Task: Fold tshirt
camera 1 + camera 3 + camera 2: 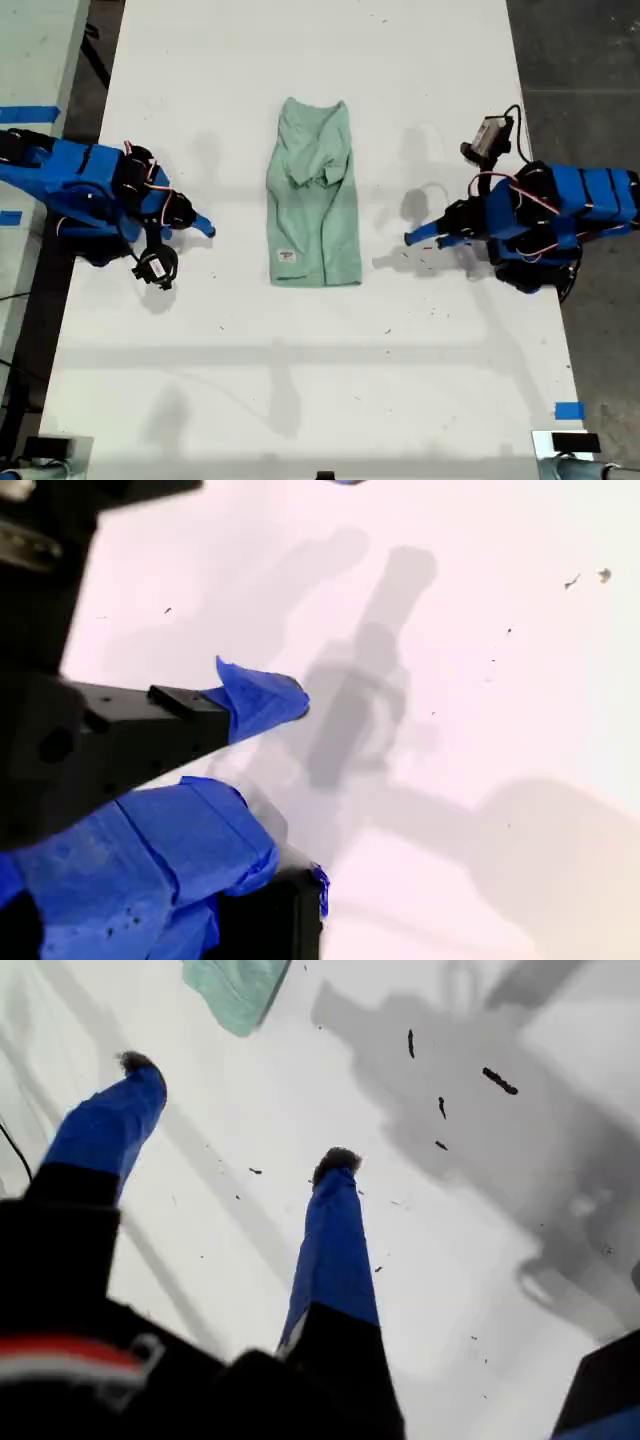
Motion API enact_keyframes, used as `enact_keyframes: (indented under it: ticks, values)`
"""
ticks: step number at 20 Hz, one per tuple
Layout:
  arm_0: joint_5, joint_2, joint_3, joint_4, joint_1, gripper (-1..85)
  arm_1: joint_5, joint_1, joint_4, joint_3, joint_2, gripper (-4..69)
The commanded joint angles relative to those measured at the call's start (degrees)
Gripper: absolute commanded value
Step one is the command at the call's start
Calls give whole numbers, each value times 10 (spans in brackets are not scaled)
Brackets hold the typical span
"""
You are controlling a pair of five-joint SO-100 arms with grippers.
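The pale mint-green tshirt (pixel 313 195) lies in the middle of the white table (pixel 300 380) as a long narrow strip, with a small white tag (pixel 287 256) near its lower end. One corner of the tshirt (pixel 235 990) shows in the first wrist view. My first gripper (pixel 422 238) (pixel 240 1110) is on the exterior view's right, pointing at the shirt from a short gap away, open and holding nothing. My second gripper (pixel 205 228) (pixel 290 780) is on the exterior view's left, apart from the shirt, its blue-taped fingers slightly open over bare table.
Small dark specks (pixel 440 1108) dot the table by my first gripper. A blue tape mark (pixel 568 410) sits at the table's edge in the exterior view's lower right. Dark floor (pixel 580 60) borders the table on that view's right, and another surface with blue tape (pixel 28 114) on its left.
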Motion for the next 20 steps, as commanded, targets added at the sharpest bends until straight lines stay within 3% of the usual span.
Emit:
enact_keyframes:
  ticks: [1,8,10,15,20]
  values:
    - [-24,69,27,-1,17,286,11,-11,2,-6,2,300]
    - [-7,62,21,-21,4,269,15,-11,-2,-16,-23,300]
    - [47,-19,-39,-63,-17,264,-2,-11,-37,-52,-91,298]
    - [213,-389,-413,-106,-41,282,-58,-7,-101,-258,-385,304]
    - [256,-619,-631,-112,-45,297,-85,-21,-88,-480,-657,311]
